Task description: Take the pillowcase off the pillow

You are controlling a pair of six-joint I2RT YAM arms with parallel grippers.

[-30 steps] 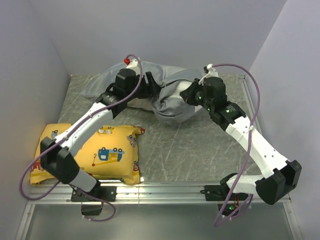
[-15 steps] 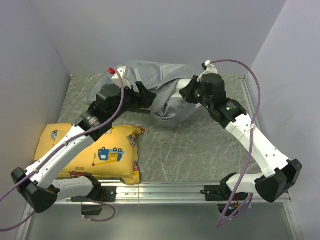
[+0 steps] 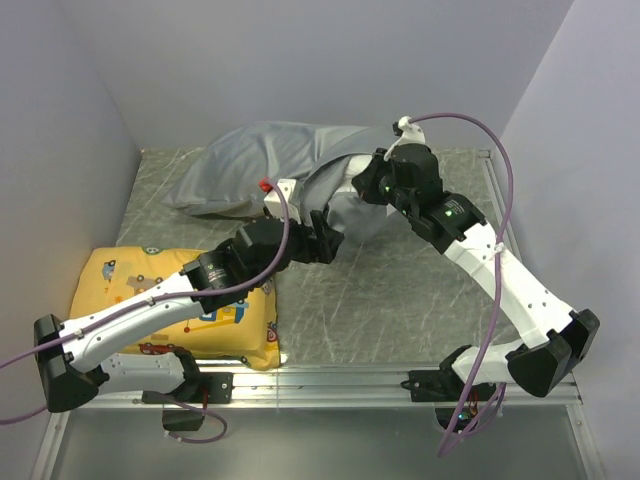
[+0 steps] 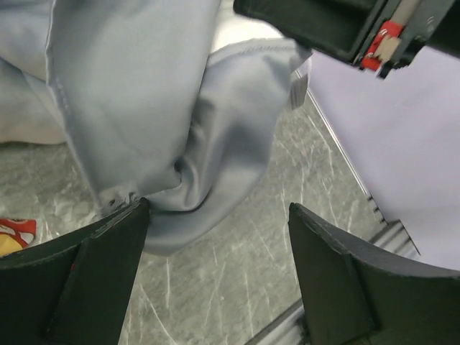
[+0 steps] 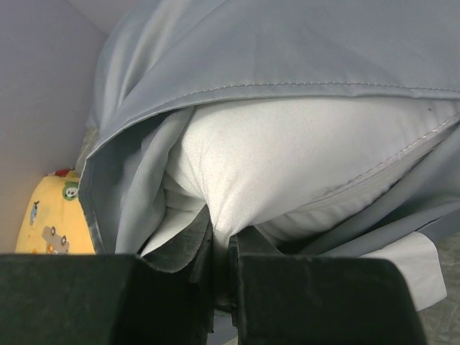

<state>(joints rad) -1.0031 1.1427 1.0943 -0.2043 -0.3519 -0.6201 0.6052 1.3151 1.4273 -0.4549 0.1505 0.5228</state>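
Nearest me, on the front left of the tabletop (image 3: 400,300), lies a yellow cushion (image 3: 235,325) printed with cartoon vehicles. It is not part of this job.

Just past it, my left end effector (image 4: 217,212) hangs wide and empty. Its 2 fingers are spread in front of a twisted, drooping bunch of the grey pillowcase (image 3: 260,160). I cannot tell whether 1 finger brushes the cloth.

Farther back, the pillowcase drapes over the white pillow (image 5: 302,165) at the rear of the tabletop. Its hemmed mouth is peeled back, so 1 plump white end bulges out.

My right end effector (image 5: 219,241) is closed narrow, pinching that bare pillow end.

To do this step well, I judge my left should bite the grey cloth only, deep enough not to slip. It should then draw the cloth away from my right, which anchors the pillow.
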